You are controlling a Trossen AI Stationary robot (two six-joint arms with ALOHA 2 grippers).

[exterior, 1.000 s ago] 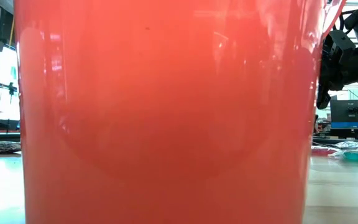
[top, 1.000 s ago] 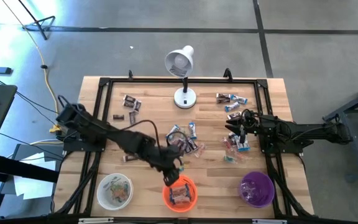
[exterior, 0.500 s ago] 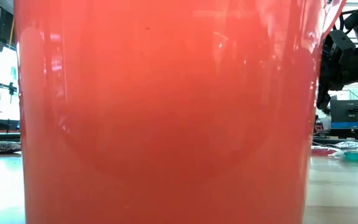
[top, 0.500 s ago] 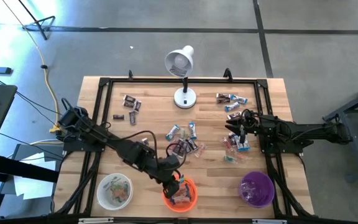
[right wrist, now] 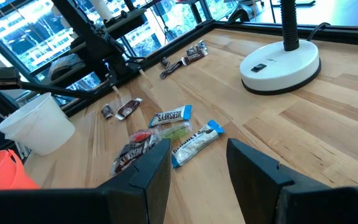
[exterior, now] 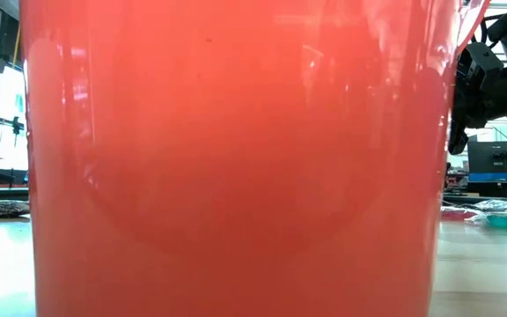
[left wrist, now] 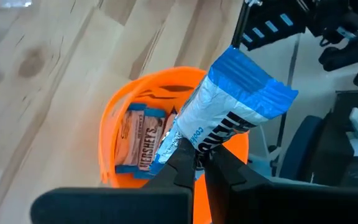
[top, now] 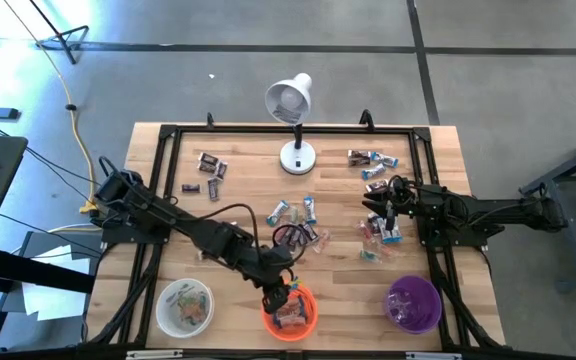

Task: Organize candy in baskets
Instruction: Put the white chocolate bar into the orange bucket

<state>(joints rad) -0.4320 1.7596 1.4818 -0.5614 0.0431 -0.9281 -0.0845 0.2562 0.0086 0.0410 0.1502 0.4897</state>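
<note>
My left gripper hangs over the far left rim of the orange basket, shut on a blue and white candy. Candies with blue-ended wrappers lie inside that basket. The white basket holds a few candies, and the purple basket stands near the right corner. My right gripper is open and hovers over loose candies on the table's right side. The orange basket's wall fills the low view. My left gripper pinches the blue and white candy by one end of its wrapper between its two fingers. It comes from above, over the orange basket. The candy is lifted clear and sticks out past the fingertips above the basket's opening.
A white desk lamp stands at the far middle, its base beyond my right gripper. Loose candies lie in the middle, far left and far right. A black frame borders the tabletop.
My left arm has carried its gripper and the blue and white candy a short way toward the table's near edge, over the orange basket's rim. The right arm has kept still.
</note>
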